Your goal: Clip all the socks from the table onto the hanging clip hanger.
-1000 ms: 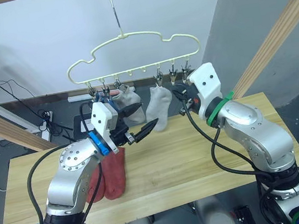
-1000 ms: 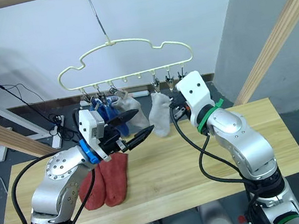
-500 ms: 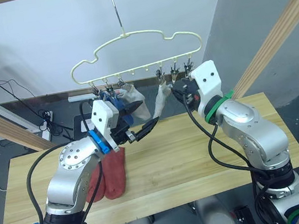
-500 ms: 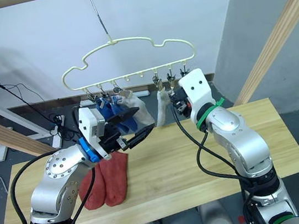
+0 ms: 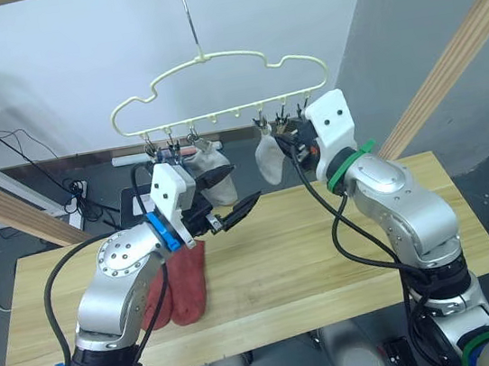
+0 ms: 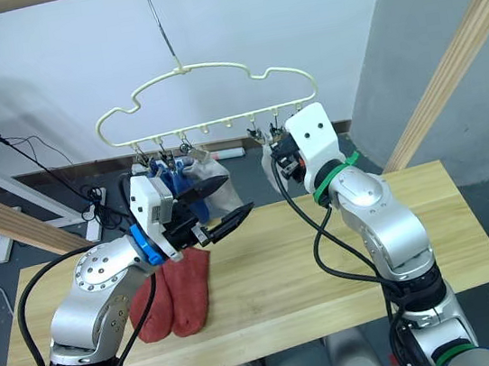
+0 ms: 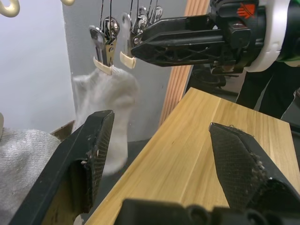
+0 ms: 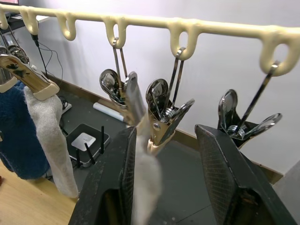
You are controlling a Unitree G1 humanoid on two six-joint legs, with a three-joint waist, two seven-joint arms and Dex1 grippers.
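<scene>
Hovering at the hanger (image 5: 212, 78), right gripper (image 8: 164, 183) fingers apart around a free clip (image 8: 161, 117), grey sock (image 5: 268, 157) clipped beside. Left gripper (image 5: 232, 194) spread, empty, above table (image 5: 327, 253). Two red socks (image 5: 180, 278) on table; blue sock (image 6: 173, 176) hung.

Both arms are rounded silver-grey metal shells with screw rings at the joints and loose black cables. White blocks sit at each wrist, carrying black, textured fingers. The left arm wears blue bands, the right arm green ones.
</scene>
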